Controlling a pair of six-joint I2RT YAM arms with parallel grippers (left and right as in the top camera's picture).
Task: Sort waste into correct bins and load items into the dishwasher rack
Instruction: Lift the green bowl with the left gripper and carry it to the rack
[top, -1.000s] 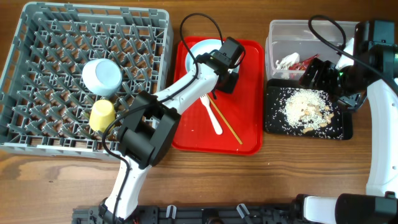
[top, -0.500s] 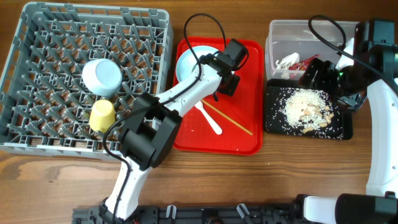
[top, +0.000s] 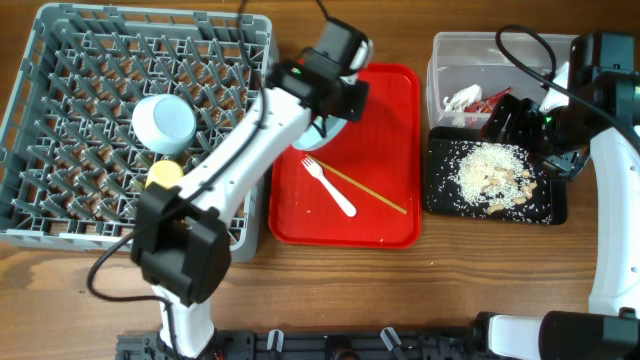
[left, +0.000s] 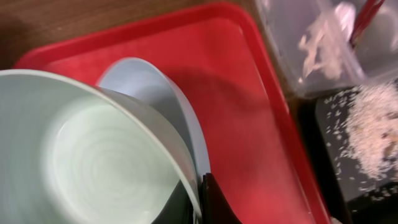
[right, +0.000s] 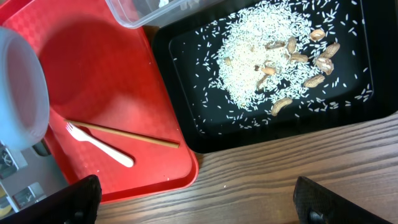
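Note:
My left gripper (left: 199, 199) is shut on the rim of a pale green bowl (left: 93, 155), held tilted above the red tray (top: 385, 120) near the dishwasher rack (top: 60, 60). Just behind the bowl a second pale bowl is held up in the same gripper. A white fork (top: 331, 187) and a wooden chopstick (top: 367, 190) lie on the red tray. The rack holds an upturned bowl (top: 163, 122) and a yellow cup (top: 162, 176). My right gripper (top: 515, 118) hangs open, with nothing in it, over the near end of the clear tub (top: 450, 50).
The clear tub holds a white scrap (top: 462, 98) and a red wrapper (top: 487, 99). In front of it, the black tray (right: 186, 81) carries a heap of rice (right: 261, 56) and several peanuts. Bare wooden table (right: 280, 180) lies in front of both trays.
My left gripper has shut on the bowls' rims and lifted them, swinging up and left toward the rack. Fork and chopstick shifted on the red tray. The right arm has not moved.

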